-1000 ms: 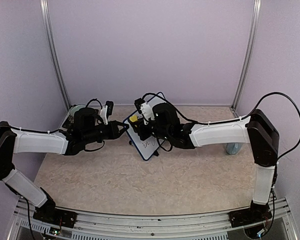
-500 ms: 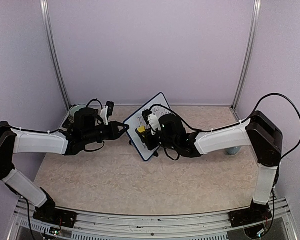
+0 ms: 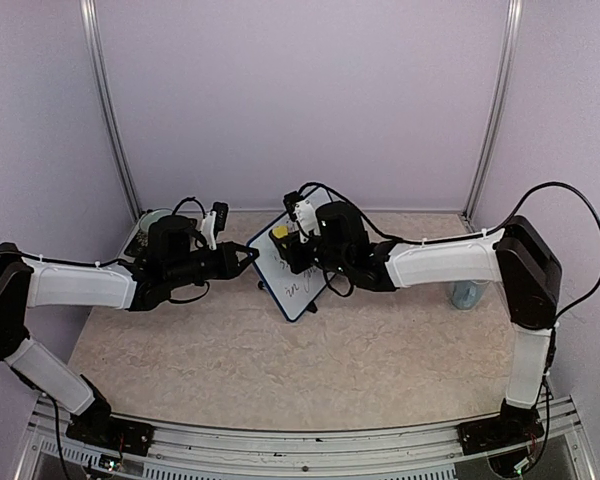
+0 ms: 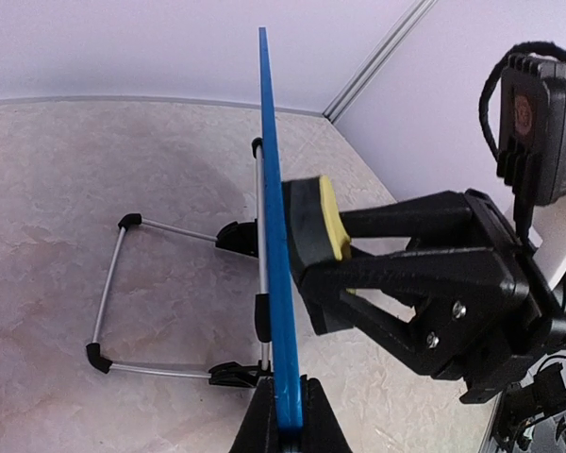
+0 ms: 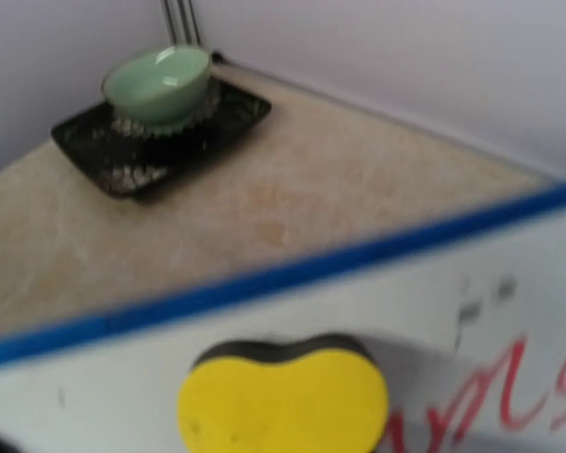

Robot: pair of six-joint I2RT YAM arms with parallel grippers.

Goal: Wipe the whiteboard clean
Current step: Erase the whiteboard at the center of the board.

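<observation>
At the centre of the top view, the whiteboard (image 3: pixel 300 290) stands tilted on the bench (image 3: pixel 280 370). Its face is glossy white, with a thin blue frame and a wire stand (image 4: pixel 108 283). The red scribbles (image 5: pixel 519 396) on it are unreadable. The left gripper (image 3: pixel 248 256) pinches the frame edge. The right gripper (image 3: pixel 284 242) clamps a yellow sponge (image 3: pixel 279 232) against the board's upper face.

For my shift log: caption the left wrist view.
Left fingers clamp the whiteboard by its edge; right fingers hold a yellow sponge against its face.
</observation>
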